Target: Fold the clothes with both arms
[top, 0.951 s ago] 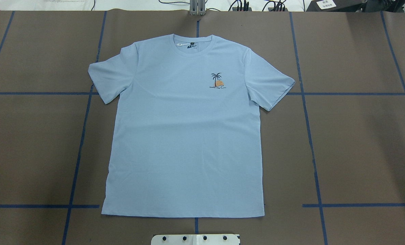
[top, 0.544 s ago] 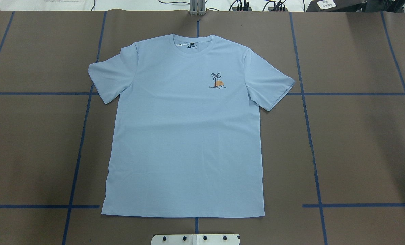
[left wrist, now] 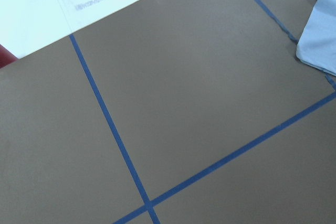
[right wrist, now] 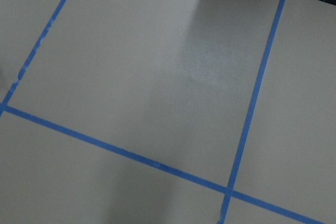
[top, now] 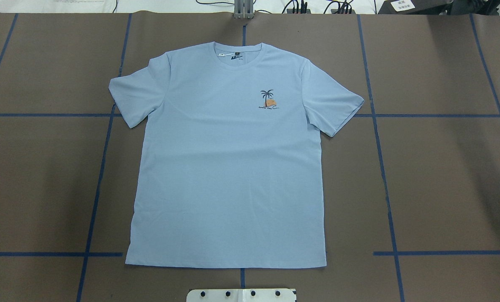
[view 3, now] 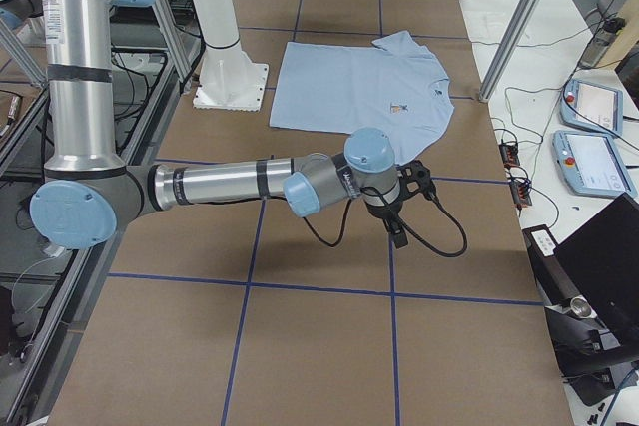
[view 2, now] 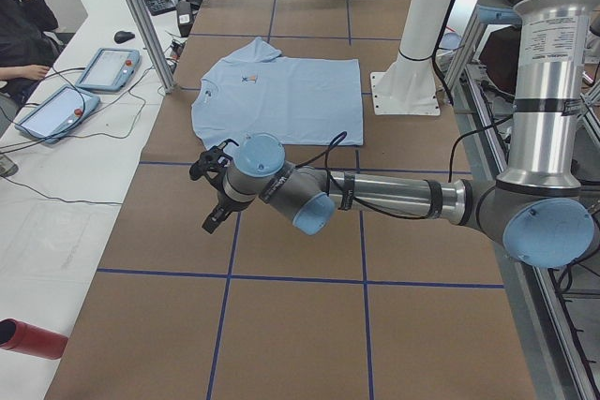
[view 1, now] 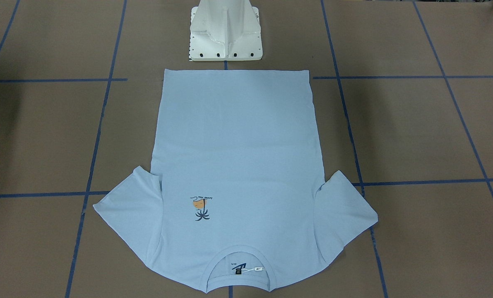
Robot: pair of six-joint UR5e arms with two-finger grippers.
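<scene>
Shirt [top: 229, 167]: flat on surface [top: 443, 188], print up, no fold made; all folding remains. Left hand [view 2: 212, 203], right hand [view 3: 397, 221]: well apart from shirt; cannot tell whether wide or narrow.

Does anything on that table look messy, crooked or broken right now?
Nothing stands out. The T-shirt lies flat, print up, sleeves spread. The left arm and right arm are clear of it.

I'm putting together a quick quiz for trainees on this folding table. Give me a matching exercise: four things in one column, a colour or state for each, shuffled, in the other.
1 shirt
2 palm print
3 tape lines
4 robot base

A white
B dark blue
C spread flat, unfolded
D orange and navy

Pairs: 1-C, 2-D, 3-B, 4-A
</scene>
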